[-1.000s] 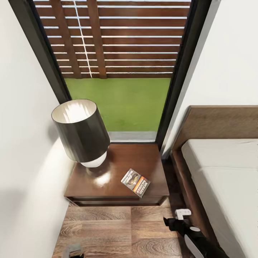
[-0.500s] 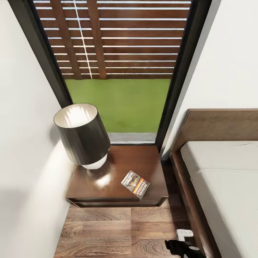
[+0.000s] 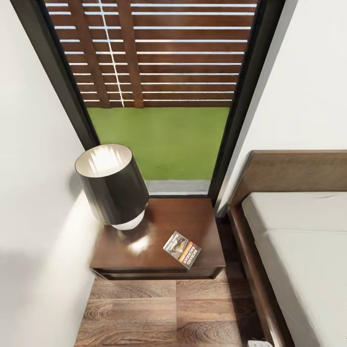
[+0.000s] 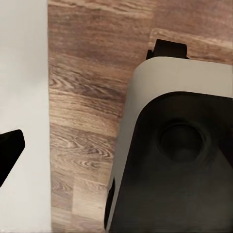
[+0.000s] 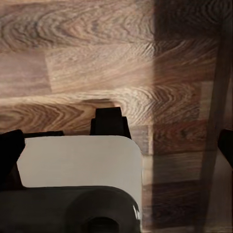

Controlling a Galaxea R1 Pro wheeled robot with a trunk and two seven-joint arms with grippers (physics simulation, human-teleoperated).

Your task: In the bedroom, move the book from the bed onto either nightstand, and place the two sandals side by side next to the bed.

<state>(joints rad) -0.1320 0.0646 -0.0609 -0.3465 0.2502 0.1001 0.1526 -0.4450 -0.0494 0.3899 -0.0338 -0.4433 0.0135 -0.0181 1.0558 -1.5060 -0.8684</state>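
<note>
Book (image 3: 182, 249) lies flat on the nightstand (image 3: 202, 226), near its front edge and beside the lamp (image 3: 112, 185), so by my judgement the first half of the task is done. It rests clear of the bed (image 3: 299, 241), whose mattress shows bare here.

Sandals are what is left: no blue sole appears on the floor (image 3: 159, 313) by the bed, so placing the pair side by side looks not yet begun, and they have to be found first.

Nothing of the task lies near either set of fingers. Both wrist views look down on plank floor and the robot's own white and dark body; dark finger tips (image 5: 9, 153) sit at the frame edges with nothing between them, yet whether either gripper is spread or closed I cannot tell. A small white part at the bottom edge of the head view may belong to the right arm
</note>
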